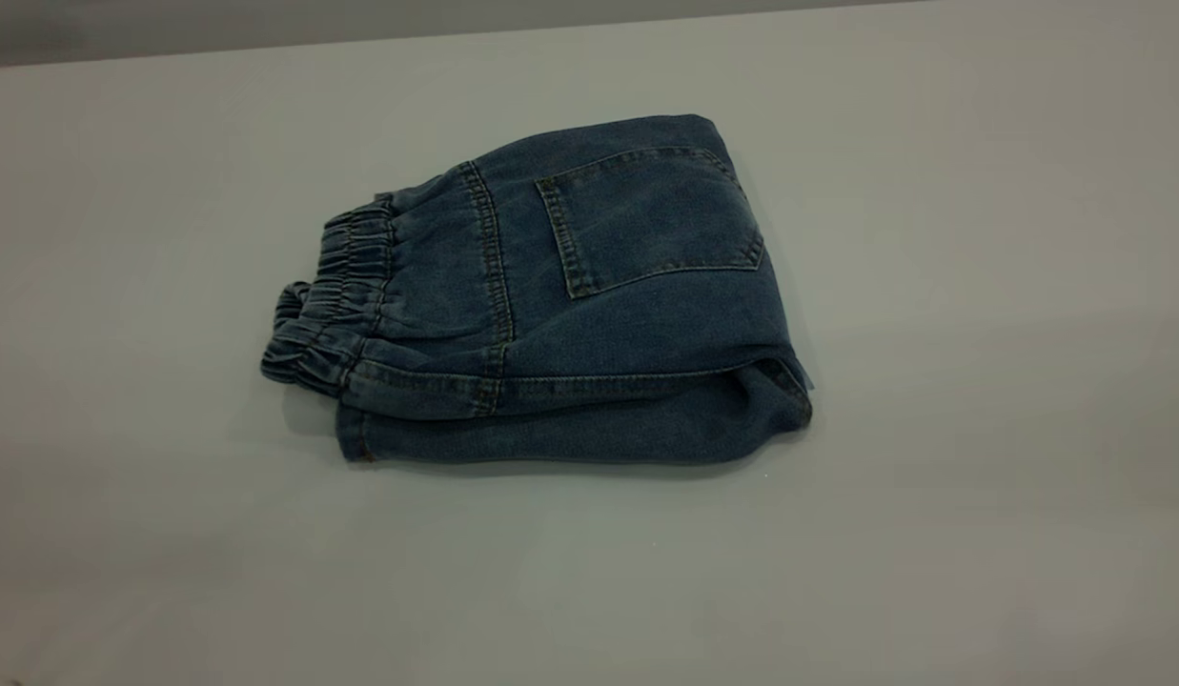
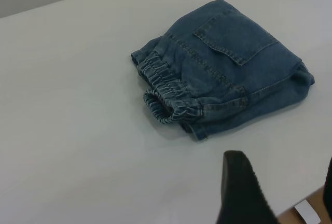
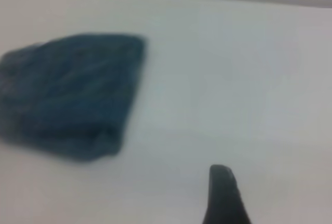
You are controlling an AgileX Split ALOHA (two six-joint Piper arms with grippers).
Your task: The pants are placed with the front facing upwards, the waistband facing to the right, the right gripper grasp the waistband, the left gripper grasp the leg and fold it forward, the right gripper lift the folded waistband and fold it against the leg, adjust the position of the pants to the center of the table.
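blue denim pants lie folded into a compact bundle near the middle of a white table, back pocket facing up and the gathered waistband at the exterior view's left. both folds look done; at most a small centring nudge seems left. no containers are visible. the left gripper hangs above the table apart from the pants, jaws spread. only one finger of the right gripper shows, so its jaws cannot be judged.
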